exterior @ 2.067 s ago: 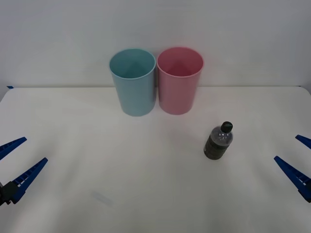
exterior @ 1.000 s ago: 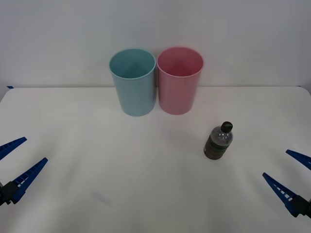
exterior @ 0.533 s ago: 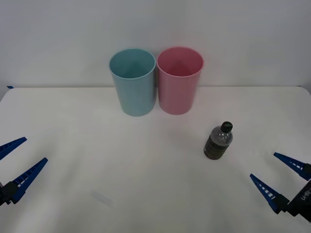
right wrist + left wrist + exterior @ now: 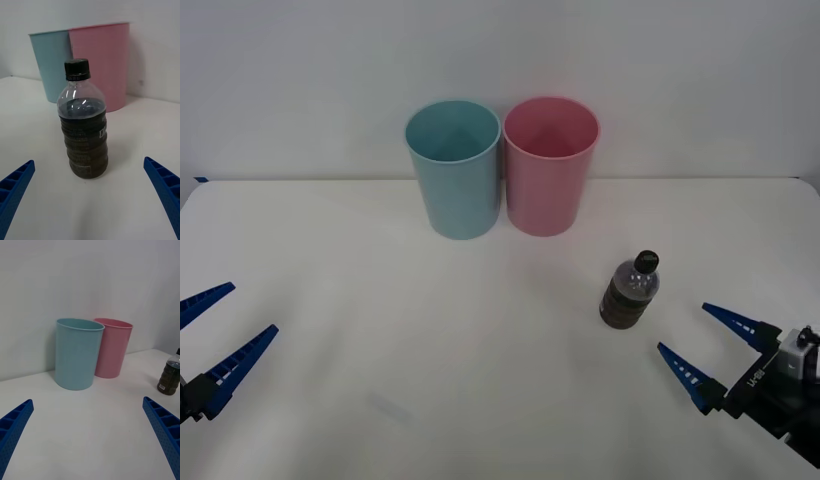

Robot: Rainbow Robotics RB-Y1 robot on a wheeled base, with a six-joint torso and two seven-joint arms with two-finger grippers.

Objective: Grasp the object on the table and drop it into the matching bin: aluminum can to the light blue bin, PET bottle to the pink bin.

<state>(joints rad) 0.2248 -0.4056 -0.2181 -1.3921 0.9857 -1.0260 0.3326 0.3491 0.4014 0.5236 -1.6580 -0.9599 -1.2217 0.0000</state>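
1. From the front camera I see the PET bottle [image 4: 629,292] standing upright on the white table [image 4: 380,330], right of centre and nearer to me than both bins. It has a black cap, a clear shoulder and dark liquid behind a dark label band.
2. My right gripper [image 4: 700,343] sits low over the table just to the right of the bottle and a little nearer the robot. Its blue ribbed fingers are spread wide, tips aimed toward the bottle but not touching it.
3. In the right wrist camera the bottle [image 4: 83,120] stands centred between the two spread fingers [image 4: 163,187], with bare table on both sides of it. Nothing is gripped.
4. The pink bin [image 4: 549,166] and the light blue bin [image 4: 454,168] stand upright side by side at the far edge of the table, rims almost touching. The pink one lies on the right, closer to the bottle.
5. My left gripper [image 4: 212,326] is parked at the near left edge of the table, well apart from everything, fingers also spread and holding nothing.
6. The left wrist camera shows the light blue bin [image 4: 77,353] and the pink bin [image 4: 111,347] straight ahead, with the bottle [image 4: 170,373] off to one side.
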